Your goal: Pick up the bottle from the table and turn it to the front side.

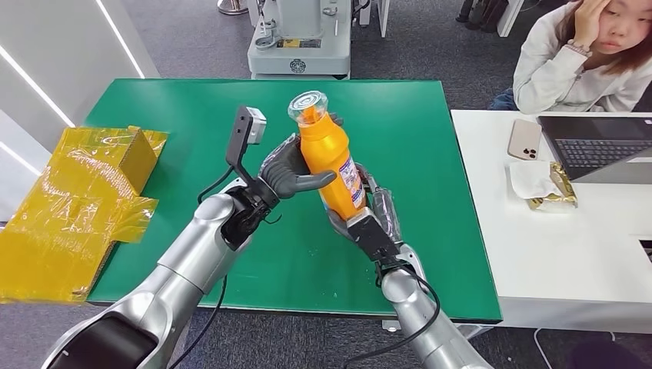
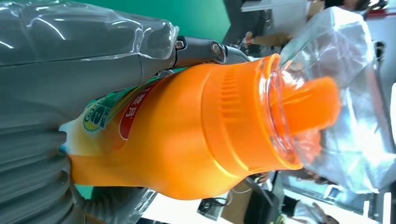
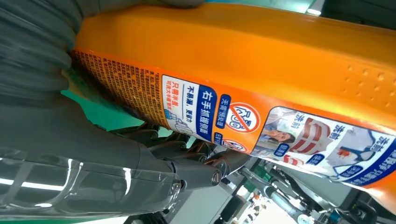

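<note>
- From the head camera I can see the right hand (image 1: 361, 219)'s fingers — they're around the orange bottle (image 1: 332, 157).
- The bottle's top runs past the right wrist picture's edge.
- I find its small label print (image 3: 121, 84) blurred — unreadable.

We see the bottle (image 1: 330, 157) held above the middle of the tabletop (image 1: 192, 108), left hand (image 1: 291, 173) on its left, right hand (image 1: 369, 215) under its near end. Wrapped boxes (image 1: 77, 200) lie left. Second tabletop (image 1: 592, 254) right carries phone (image 1: 525, 139), laptop (image 1: 600, 146).
</note>
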{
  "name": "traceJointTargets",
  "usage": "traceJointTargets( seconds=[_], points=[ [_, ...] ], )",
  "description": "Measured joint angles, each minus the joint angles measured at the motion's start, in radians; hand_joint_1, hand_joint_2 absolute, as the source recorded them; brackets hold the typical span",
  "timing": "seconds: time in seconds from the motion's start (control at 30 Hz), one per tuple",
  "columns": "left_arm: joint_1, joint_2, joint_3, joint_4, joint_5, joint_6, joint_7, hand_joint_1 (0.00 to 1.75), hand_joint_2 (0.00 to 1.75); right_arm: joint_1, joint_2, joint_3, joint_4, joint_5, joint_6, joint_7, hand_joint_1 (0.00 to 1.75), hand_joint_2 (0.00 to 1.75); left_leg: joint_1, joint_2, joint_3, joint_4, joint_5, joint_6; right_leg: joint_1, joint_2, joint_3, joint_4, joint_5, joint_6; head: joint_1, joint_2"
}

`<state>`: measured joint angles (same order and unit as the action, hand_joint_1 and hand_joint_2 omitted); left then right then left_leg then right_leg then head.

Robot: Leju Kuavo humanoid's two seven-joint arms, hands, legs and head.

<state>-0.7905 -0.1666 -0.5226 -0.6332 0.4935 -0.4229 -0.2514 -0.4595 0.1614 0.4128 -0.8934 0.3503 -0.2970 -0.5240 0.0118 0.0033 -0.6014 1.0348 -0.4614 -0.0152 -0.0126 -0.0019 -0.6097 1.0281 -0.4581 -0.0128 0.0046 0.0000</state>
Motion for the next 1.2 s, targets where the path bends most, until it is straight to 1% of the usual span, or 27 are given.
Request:
traceJointTargets(
  seconds=[0.13, 0.27, 0.4, 0.73, 0.8, 0.93, 0.97, 1.07, 1.1, 1.2],
  points=[
    [-0.01, 0.002, 0.0, 0.021, 0.009, -0.025, 0.014, 0.0, 1.75, -0.011, 0.0, 0.0, 0.027, 0.028, -0.002, 0.002, 1.75, 1.75, 0.0, 0.0, 0.0, 0.0, 0.0, 0.0, 0.0, 0.0, 0.0, 0.0, 0.0, 0.0, 0.0, 0.0],
    [-0.015, 0.0, 0.0, 0.037, 0.016, -0.042, 0.025, 1.75, 1.75, -0.018, 0.001, 0.0, 0.047, 0.044, -0.005, 0.003, 1.75, 1.75, 0.0, 0.0, 0.0, 0.0, 0.0, 0.0, 0.0, 0.0, 0.0, 0.0, 0.0, 0.0, 0.0, 0.0],
    [-0.018, -0.003, 0.0, 0.049, 0.024, -0.049, 0.029, 1.75, 1.75, -0.019, 0.001, 0.0, 0.063, 0.051, -0.015, -0.002, 1.75, 1.75, 0.0, 0.0, 0.0, 0.0, 0.0, 0.0, 0.0, 0.0, 0.0, 0.0, 0.0, 0.0, 0.0, 0.0],
    [-0.018, -0.014, 0.0, 0.052, 0.023, -0.03, 0.013, 1.75, 1.75, -0.018, 0.001, 0.0, 0.071, 0.047, -0.016, -0.007, 1.75, 1.75, 0.0, 0.0, 0.0, 0.0, 0.0, 0.0, 0.0, 0.0, -0.001, 0.0, 0.0, 0.0, 0.0, 0.0],
    [-0.017, -0.022, -0.001, 0.052, 0.014, -0.007, -0.001, 1.75, 1.75, -0.019, 0.001, 0.0, 0.071, 0.042, -0.016, -0.007, 1.75, 1.75, 0.0, 0.0, 0.0, 0.0, 0.0, 0.0, 0.0, 0.0, -0.001, 0.0, 0.0, 0.0, 0.0, 0.0],
    [-0.007, -0.045, -0.008, 0.05, -0.03, 0.074, -0.048, 1.75, 1.75, -0.018, 0.001, -0.008, 0.071, 0.03, -0.019, -0.015, 1.75, 1.75, 0.0, 0.0, 0.0, 0.0, 0.0, 0.0, 0.0, 0.0, -0.001, 0.0, 0.0, 0.0, 0.0, 0.0],
    [-0.003, -0.05, -0.01, 0.049, -0.038, 0.088, -0.056, 1.75, 1.75, -0.018, 0.001, -0.011, 0.071, 0.026, -0.019, -0.019, 1.61, 1.75, 0.0, 0.0, 0.0, 0.001, 0.0, 0.0, 0.0, 0.0, -0.001, 0.0, 0.0, 0.0, 0.0, 0.0],
    [0.007, -0.061, -0.014, 0.04, -0.052, 0.112, -0.075, 1.75, 1.75, -0.016, 0.001, -0.017, 0.071, 0.017, -0.017, -0.024, 0.31, 1.75, 0.0, 0.0, 0.0, 0.001, 0.0, 0.0, 0.0, 0.0, -0.001, 0.0, 0.0, 0.0, 0.0, 0.0],
    [0.01, -0.063, -0.015, 0.037, -0.058, 0.118, -0.085, 1.75, 1.75, -0.015, 0.001, -0.019, 0.071, 0.012, -0.015, -0.026, 0.0, 1.75, 0.0, 0.0, 0.0, 0.001, 0.0, 0.0, 0.0, 0.0, -0.001, 0.0, 0.0, 0.0, 0.0, 0.0],
    [0.019, -0.067, -0.016, 0.028, -0.074, 0.132, -0.112, 1.75, 1.75, -0.008, 0.001, -0.024, 0.062, -0.018, 0.001, -0.04, 0.0, 1.75, 0.0, 0.0, 0.0, 0.0, 0.0, 0.0, 0.0, 0.0, -0.001, 0.0, 0.0, 0.0, 0.0, 0.0]
  ],
)
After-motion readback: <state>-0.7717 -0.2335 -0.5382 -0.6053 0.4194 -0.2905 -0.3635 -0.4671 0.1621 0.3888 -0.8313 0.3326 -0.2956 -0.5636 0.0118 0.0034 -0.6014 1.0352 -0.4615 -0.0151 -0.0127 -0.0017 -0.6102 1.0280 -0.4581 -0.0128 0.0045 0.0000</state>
